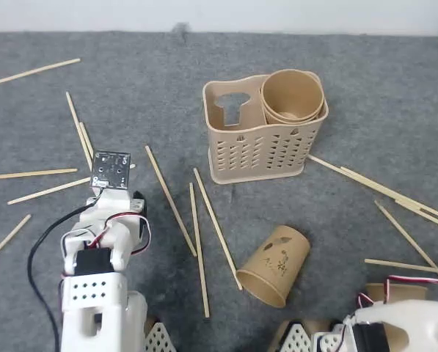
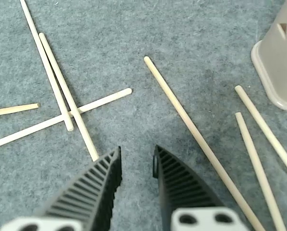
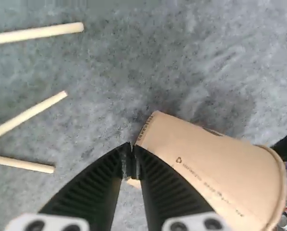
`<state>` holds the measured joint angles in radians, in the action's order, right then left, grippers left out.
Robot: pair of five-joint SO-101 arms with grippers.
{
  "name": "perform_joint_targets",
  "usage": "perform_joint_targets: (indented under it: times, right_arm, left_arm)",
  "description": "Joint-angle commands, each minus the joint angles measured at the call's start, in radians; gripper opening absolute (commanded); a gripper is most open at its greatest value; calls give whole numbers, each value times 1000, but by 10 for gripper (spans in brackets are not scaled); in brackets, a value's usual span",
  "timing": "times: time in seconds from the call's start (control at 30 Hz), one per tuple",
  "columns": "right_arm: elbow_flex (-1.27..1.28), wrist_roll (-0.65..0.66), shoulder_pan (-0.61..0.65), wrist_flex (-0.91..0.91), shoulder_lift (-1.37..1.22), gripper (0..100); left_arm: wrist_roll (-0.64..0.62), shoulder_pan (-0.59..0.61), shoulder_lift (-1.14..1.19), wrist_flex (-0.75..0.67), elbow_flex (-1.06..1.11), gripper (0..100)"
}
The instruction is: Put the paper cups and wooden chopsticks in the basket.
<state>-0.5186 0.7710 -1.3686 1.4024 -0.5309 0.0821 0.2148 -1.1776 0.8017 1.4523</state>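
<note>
The left claw is open above the table. One wooden chopstick lies just right of it, slanting from far-left to near-right

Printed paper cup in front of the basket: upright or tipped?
Tipped: the cup lies on its side on the grey surface, outside the basket.

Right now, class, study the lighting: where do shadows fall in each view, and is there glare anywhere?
High view: soft, even light; the tipped paper cup and basket throw only faint shadows, no glare. Left wrist view: thin soft shadows along the chopsticks. Right wrist view: a darker patch of grey carpet beside the nearest paper cup.
</note>
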Motion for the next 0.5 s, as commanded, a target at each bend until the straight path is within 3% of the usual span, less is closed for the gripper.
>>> perform_joint_targets:
  times: [0.0,0.27,0.47]
  right_arm:
    - [-170,-32,30,108,21,7]
    - [-423,-28,31,389,18,9]
    - [-430,5,-19,394,5,8]
  left_arm:
    - [8,-3,-12,-26,-4,103]
    - [8,-3,-15,-28,2,103]
    - [8,-3,-15,-28,2,104]
